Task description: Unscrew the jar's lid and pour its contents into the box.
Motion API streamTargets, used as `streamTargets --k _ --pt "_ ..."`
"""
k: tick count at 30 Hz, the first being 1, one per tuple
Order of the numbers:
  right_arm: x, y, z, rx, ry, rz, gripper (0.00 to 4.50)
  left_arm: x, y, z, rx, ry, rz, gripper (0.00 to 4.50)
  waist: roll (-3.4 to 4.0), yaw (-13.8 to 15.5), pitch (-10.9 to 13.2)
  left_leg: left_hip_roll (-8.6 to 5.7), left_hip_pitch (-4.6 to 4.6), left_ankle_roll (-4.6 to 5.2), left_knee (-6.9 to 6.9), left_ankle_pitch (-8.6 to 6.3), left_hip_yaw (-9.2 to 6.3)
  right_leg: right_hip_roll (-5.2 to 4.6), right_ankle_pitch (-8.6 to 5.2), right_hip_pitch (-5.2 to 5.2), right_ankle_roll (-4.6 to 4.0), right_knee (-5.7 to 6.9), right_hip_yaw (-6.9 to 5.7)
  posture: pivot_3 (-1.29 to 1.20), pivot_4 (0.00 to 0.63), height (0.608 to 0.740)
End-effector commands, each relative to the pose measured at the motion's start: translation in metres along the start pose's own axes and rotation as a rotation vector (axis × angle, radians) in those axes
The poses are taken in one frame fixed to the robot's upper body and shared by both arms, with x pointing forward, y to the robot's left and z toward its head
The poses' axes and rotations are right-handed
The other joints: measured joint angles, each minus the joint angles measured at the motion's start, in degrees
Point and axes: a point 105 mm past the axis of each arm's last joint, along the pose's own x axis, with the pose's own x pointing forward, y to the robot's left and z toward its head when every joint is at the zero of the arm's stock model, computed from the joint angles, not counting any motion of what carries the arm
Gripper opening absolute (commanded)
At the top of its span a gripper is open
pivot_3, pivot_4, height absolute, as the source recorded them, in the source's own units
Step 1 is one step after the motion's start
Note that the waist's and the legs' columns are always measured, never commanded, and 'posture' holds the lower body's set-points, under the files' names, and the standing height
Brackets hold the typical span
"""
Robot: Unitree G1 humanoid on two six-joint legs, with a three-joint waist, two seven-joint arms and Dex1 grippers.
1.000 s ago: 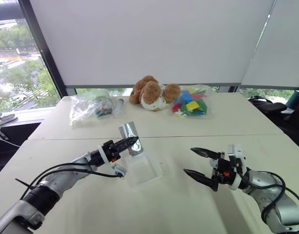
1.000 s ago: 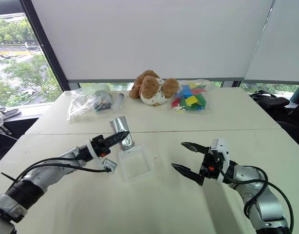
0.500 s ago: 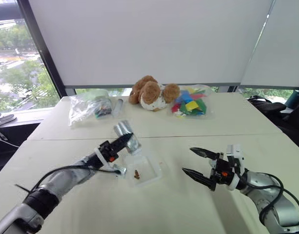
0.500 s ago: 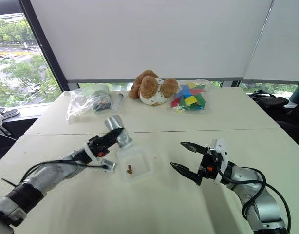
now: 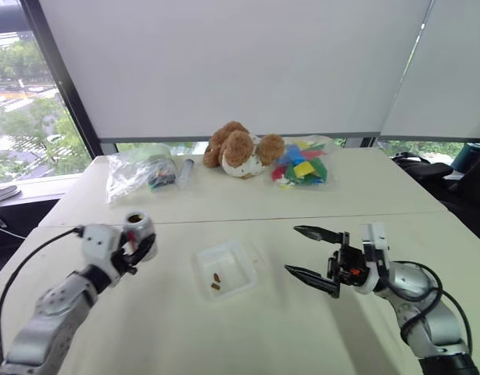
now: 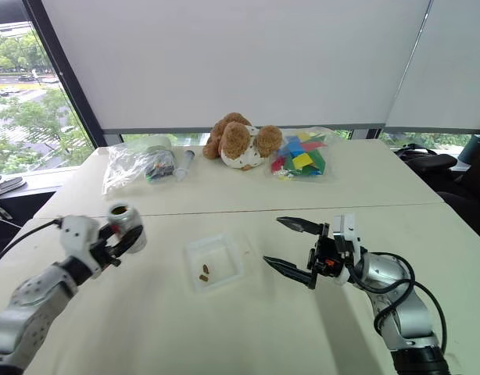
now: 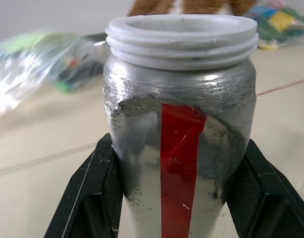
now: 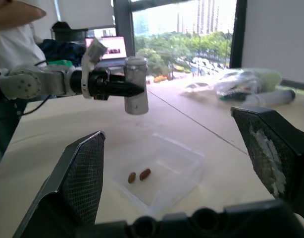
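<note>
Pour looked done: left hand [image 5: 138,248] clenched on the open, upright jar [image 5: 136,229], off to the side of the box [image 5: 224,269] now holding two brown pellets [image 5: 216,281], right hand [image 5: 312,256] released and empty just beside the box.

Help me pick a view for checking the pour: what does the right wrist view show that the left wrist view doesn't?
Right wrist view alone: the box with two brown pellets lying in it, the open right gripper, a person by a laptop, and trees outside. Left wrist view alone: the red stripe on the jar and its white threaded rim, close up. Both: the jar, upright and lidless, in the shut left gripper, with the bag on the table beyond.
</note>
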Motion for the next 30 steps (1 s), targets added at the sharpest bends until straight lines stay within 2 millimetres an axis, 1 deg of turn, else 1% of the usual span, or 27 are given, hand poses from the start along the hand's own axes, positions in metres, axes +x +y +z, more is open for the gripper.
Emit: streamTargets --k 1,2,3,6,8,11,14,17,19,22,28,30 --pt "0.005 -0.001 0.01 -0.041 -0.054 0.022 4.43 -0.03 0.049 0.002 -0.067 -0.056 0.227 2.08 -0.01 0.0 -0.02 -0.01 0.01 0.0 0.01 0.0 0.01 0.0 0.0 0.02 0.0 -0.02 0.0 0.0 0.15 0.74" --pt "0.005 0.0 0.01 -0.042 -0.059 0.026 4.43 -0.041 0.064 -0.002 -0.092 -0.072 0.317 2.08 -0.02 -0.04 -0.02 -0.02 0.02 0.0 0.0 0.0 0.01 -0.01 0.01 0.02 -0.01 -0.03 0.01 0.0 0.15 0.74" --pt "0.005 0.001 0.01 -0.04 -0.06 0.034 4.43 -0.048 0.073 -0.007 -0.104 -0.071 0.374 2.08 -0.02 -0.07 -0.03 -0.01 0.03 0.0 0.0 0.0 0.0 -0.01 0.0 0.02 -0.01 -0.03 0.01 0.0 0.15 0.74" --pt "0.004 0.003 0.008 -0.037 -0.052 0.048 4.43 -0.059 0.085 -0.019 -0.085 -0.055 0.445 2.08 -0.05 0.03 -0.04 -0.01 0.03 -0.01 -0.02 0.0 0.0 -0.01 0.01 0.01 -0.01 -0.03 0.01 0.0 0.15 0.74" --pt "0.002 0.004 0.005 -0.031 -0.042 0.062 4.43 -0.06 0.085 -0.027 -0.084 -0.044 0.455 2.08 -0.11 0.44 -0.07 -0.03 0.02 -0.01 0.0 0.0 0.01 -0.03 0.01 0.04 -0.01 -0.04 0.01 0.0 0.15 0.74" --pt "0.002 0.005 0.004 -0.031 -0.042 0.067 4.43 -0.057 0.081 -0.031 -0.079 -0.053 0.443 2.08 -0.14 1.18 -0.09 -0.05 0.03 -0.01 0.04 -0.01 0.02 -0.05 0.01 0.07 -0.01 -0.09 0.01 0.0 0.15 0.74" --pt "0.001 0.004 0.002 -0.032 -0.043 0.064 4.43 -0.053 0.079 -0.038 -0.072 -0.035 0.449 2.08 -0.14 1.29 -0.09 -0.05 0.03 -0.02 0.03 -0.01 0.01 -0.05 0.01 0.06 -0.02 -0.07 0.01 0.0 0.15 0.74" --pt "-0.001 0.002 0.001 -0.034 -0.037 0.058 4.43 -0.052 0.077 -0.041 -0.078 -0.032 0.447 2.08 -0.14 1.2 -0.09 -0.04 0.03 -0.02 0.03 -0.01 0.02 -0.05 0.02 0.06 -0.02 -0.07 0.02 0.0 0.15 0.74" --pt "-0.002 0.002 0.001 -0.035 -0.034 0.056 4.5 -0.053 0.076 -0.044 -0.074 -0.027 0.433 3.14 -0.13 1.2 -0.1 -0.04 0.03 -0.02 0.01 -0.01 0.02 -0.04 0.02 0.04 -0.02 -0.07 0.01 0.0 0.15 0.74" --pt "-0.004 0.001 0.002 -0.036 -0.029 0.053 4.5 -0.056 0.076 -0.046 -0.067 -0.023 0.425 4.44 -0.14 1.2 -0.1 -0.04 0.03 -0.02 0.01 -0.01 0.02 -0.04 0.02 0.04 -0.02 -0.07 0.01 0.0 0.15 0.74" --pt "-0.01 0.002 0.001 -0.026 -0.006 0.035 4.5 -0.066 0.075 -0.051 -0.055 0.014 0.408 4.44 -0.14 1.19 -0.1 -0.02 0.02 -0.02 0.0 -0.01 0.02 -0.04 0.01 0.04 -0.02 -0.08 0.01 0.0 0.15 0.74" --pt "-0.017 0.003 0.0 -0.017 0.013 0.015 4.5 -0.072 0.075 -0.052 -0.038 0.037 0.397 4.44 -0.14 1.19 -0.1 -0.02 0.02 -0.02 -0.01 -0.01 0.03 -0.05 0.01 0.03 -0.02 -0.1 0.02 0.0 0.15 0.74"
